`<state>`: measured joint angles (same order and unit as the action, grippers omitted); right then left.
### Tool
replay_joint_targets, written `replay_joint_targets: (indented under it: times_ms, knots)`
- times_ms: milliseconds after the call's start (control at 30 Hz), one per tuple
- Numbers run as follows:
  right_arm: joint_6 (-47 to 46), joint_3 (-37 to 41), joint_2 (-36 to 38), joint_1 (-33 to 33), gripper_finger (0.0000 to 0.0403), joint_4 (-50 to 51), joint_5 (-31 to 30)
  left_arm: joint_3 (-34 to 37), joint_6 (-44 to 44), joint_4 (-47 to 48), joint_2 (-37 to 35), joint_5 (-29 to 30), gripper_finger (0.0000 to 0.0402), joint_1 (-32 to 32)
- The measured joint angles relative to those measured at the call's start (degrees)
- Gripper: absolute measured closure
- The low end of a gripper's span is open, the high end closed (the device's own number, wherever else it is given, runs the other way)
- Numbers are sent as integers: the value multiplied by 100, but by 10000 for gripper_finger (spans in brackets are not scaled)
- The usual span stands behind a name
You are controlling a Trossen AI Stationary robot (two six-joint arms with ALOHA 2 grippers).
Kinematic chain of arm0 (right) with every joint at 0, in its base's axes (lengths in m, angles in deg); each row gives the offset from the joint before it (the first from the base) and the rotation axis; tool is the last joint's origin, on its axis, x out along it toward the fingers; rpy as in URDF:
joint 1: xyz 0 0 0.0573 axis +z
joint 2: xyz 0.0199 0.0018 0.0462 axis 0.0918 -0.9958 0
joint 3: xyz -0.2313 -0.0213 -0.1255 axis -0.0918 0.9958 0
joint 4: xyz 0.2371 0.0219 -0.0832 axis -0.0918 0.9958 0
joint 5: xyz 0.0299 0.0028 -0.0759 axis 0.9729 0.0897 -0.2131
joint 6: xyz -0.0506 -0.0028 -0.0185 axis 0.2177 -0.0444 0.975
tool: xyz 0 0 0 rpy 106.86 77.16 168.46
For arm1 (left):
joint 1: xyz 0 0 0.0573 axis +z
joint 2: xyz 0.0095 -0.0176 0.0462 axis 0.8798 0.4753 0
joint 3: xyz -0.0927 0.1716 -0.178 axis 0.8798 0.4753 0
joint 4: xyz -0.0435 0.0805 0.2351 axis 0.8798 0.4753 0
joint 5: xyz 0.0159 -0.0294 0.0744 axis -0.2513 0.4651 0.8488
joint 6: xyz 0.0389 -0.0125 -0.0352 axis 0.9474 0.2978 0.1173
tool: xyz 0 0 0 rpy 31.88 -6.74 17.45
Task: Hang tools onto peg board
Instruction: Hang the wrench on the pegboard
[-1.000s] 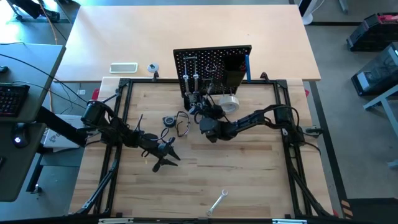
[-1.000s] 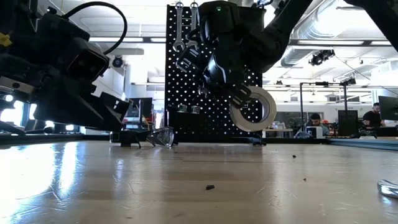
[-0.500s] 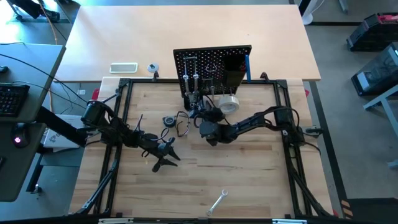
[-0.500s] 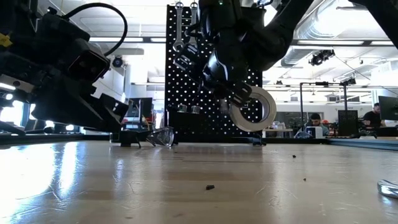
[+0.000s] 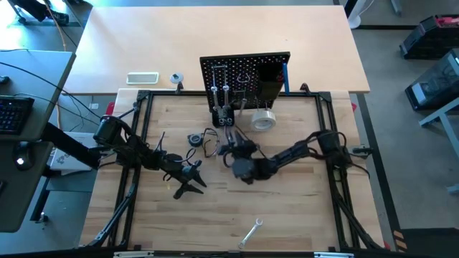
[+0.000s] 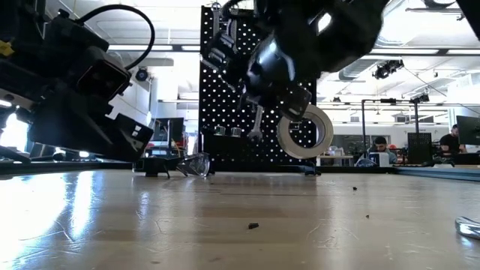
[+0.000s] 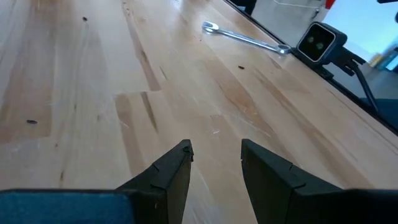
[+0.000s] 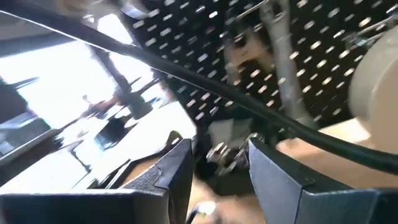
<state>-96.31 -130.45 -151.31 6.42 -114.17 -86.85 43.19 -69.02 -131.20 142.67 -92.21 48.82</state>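
Observation:
The black peg board (image 5: 245, 74) stands upright at the table's far edge. Silver wrenches (image 6: 216, 34) hang on its hooks, and the pale tape roll (image 6: 304, 131) hangs low on its right side, also in the high view (image 5: 262, 119). My right gripper (image 5: 231, 148) is open, a short way in front of the board, with its fingers (image 8: 177, 165) toward it. Black-framed glasses (image 5: 209, 141) lie on the table just left of it. My left gripper (image 7: 214, 152) is open over bare wood at the centre left (image 5: 188, 179). One wrench (image 5: 251, 231) lies near the near edge.
A black metal frame (image 5: 143, 143) runs around the wooden table top. A small tape measure (image 5: 193, 138) lies beside the glasses. The white flat device (image 5: 142, 77) lies on the pale table behind the board. A camera (image 7: 318, 41) sits at the near edge. Bare wood stretches to the right.
My right gripper has drawn back from the peg board toward the table's near edge. The tape roll has stayed in place on the board. My left arm has kept still.

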Motion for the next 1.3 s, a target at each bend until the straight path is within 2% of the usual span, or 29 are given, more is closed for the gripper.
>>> replay_joint_targets:
  times_ms: [100, 200, 333, 500, 567, 667, 767, 867, 933, 1167, 1300]
  knots:
    - [52, 1, 0, 335, 256, 0, 225, -2, 15, 20, 0, -136, 269, 0]
    - [343, 2, 2, 712, 256, -7, 839, 0, 61, 44, 0, -520, 269, -1]
    - [1061, 2, 2, 1247, 256, -5, 2059, -2, 88, 122, 0, -924, 269, -13]
    - [2077, 2, 3, 1893, 256, 34, 3576, -2, 38, 159, 0, -992, 269, -13]
    - [2242, 2, 23, 2135, 256, 281, 3944, -2, -18, 159, 0, -992, 269, -13]
    - [2031, 2, 193, 2456, 256, 1364, 4156, -2, -174, 160, -1, -985, 269, -11]
    - [1190, 0, 512, 2687, 256, 2948, 4277, -2, -248, 163, 0, -962, 269, -11]
    - [271, 2, 846, 2831, 256, 4473, 4777, -2, -429, 161, 0, -694, 269, -11]
    - [-62, 2, 1055, 2883, 256, 5132, 5184, -2, -577, 161, 0, -471, 269, -11]
    - [211, 2, 1276, 3007, 256, 6132, 6375, -9, -906, 152, 0, 101, 269, -94]
    - [690, 2, 1279, 3012, 256, 6469, 6667, -96, -915, 155, 0, 367, 269, -176]
